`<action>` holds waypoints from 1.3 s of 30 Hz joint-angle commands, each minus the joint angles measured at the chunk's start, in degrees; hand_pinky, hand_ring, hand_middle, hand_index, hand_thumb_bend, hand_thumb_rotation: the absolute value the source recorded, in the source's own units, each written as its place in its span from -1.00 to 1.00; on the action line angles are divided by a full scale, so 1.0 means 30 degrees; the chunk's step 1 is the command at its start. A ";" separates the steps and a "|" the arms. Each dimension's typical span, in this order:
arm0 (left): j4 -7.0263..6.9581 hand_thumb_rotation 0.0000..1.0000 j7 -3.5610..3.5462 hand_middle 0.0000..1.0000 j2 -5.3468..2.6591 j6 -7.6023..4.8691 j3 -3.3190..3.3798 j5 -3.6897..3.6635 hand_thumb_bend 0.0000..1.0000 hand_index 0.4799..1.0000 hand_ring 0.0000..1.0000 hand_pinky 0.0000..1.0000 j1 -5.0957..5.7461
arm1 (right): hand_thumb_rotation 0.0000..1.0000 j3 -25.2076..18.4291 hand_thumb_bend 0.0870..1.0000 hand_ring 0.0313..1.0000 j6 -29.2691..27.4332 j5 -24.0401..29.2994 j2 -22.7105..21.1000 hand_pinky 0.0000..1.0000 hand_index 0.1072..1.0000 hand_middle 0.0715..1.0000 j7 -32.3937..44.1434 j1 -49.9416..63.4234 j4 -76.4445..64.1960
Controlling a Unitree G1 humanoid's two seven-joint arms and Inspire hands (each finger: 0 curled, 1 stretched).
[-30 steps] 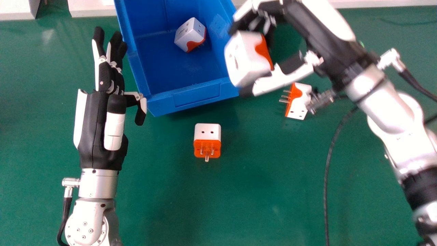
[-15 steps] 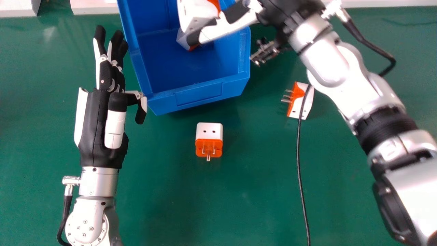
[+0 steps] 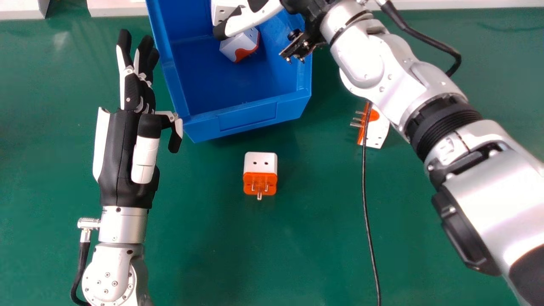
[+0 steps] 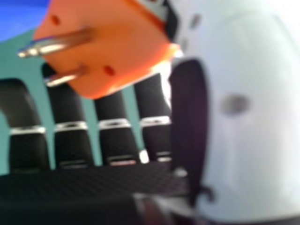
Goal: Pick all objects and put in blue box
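"plug [image 3: 219,13] over the far part of the box [image 3: 246,117], folks, and the right hand [image 3: 253,18] has it gripped!"

"how's it sitting against the hand?"

"pinned between thumb and fingers, thumb tip pressed on its near side. over in the right hand view, the orange face [image 4: 117,47] shows its metal prongs [image 4: 63,43], with the black fingers [image 4: 115,140] behind and the thumb on the other side."

"anything below?"

"oh yes, the boxed plug [image 3: 241,46] lies tilted on the box floor, right by the thumb tip. whether the two plugs touch, i can't tell from here. and the wrist bracket [image 3: 299,44] hangs over the box's right wall!"

"what about the table [image 3: 297,238]?"

"two out there! the middle plug [image 3: 260,165] is on the green just in front of the box, prongs towards us. the side plug [image 3: 376,134] is off to the right, prongs pointing at the box, partly hidden by the right forearm, with a thin black cable [image 3: 369,221] running across it."

"left side?"

"left hand [image 3: 123,144], fingers straight, just beside the box's left wall."
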 commanded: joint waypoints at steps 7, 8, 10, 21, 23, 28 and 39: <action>-0.0124 0.91 -0.0291 1.00 -0.0001 -0.0318 -0.0109 -0.0201 1.00 1.00 1.00 -1.00 -0.0303 | -1.00 0.0874 -0.05 -0.20 0.1916 -0.0741 0.0732 -0.27 -0.11 -0.13 -0.0586 -0.1783 0.0680; -0.0110 0.91 -0.0292 1.00 -0.0028 -0.0329 -0.0113 -0.0197 1.00 1.00 1.00 -1.00 -0.0309 | -1.00 0.1008 -0.05 -0.19 0.2246 -0.0821 0.0851 -0.26 -0.11 -0.12 -0.0612 -0.1828 0.0776; -0.0079 0.91 -0.0256 1.00 -0.0071 -0.0364 -0.0118 -0.0151 1.00 1.00 1.00 -1.00 -0.0316 | -1.00 0.1167 -0.05 -0.18 0.2779 -0.0966 0.1050 -0.25 -0.12 -0.12 -0.0590 -0.1895 0.0922; -0.0290 0.92 -0.0095 1.00 -0.0115 -0.0270 -0.0197 -0.0032 1.00 1.00 1.00 -1.00 -0.0209 | -1.00 0.1195 -0.05 -0.18 0.3776 -0.0883 0.1657 -0.24 -0.12 -0.12 -0.0626 -0.1831 0.1180; -0.0359 0.92 -0.0088 1.00 -0.0125 -0.0291 -0.0221 -0.0045 1.00 0.99 1.00 -1.00 -0.0155 | -1.00 0.1030 -0.05 -0.18 0.3788 -0.0679 0.1717 -0.24 -0.11 -0.12 -0.0392 -0.1763 0.1195; -0.0383 0.92 0.0027 1.00 -0.0069 -0.0322 -0.0208 0.0003 1.00 0.99 1.00 -1.00 -0.0111 | -1.00 0.0118 -0.05 -0.18 0.3376 0.0309 0.1718 -0.21 -0.10 -0.11 0.1173 -0.1753 0.1156; -0.0130 0.92 0.0163 1.00 -0.0037 -0.0348 -0.0227 0.0166 1.00 0.98 1.00 -1.00 -0.0232 | 0.24 -0.0702 0.84 0.55 0.1411 0.1219 0.0713 0.36 0.52 0.60 0.2591 -0.1755 0.0752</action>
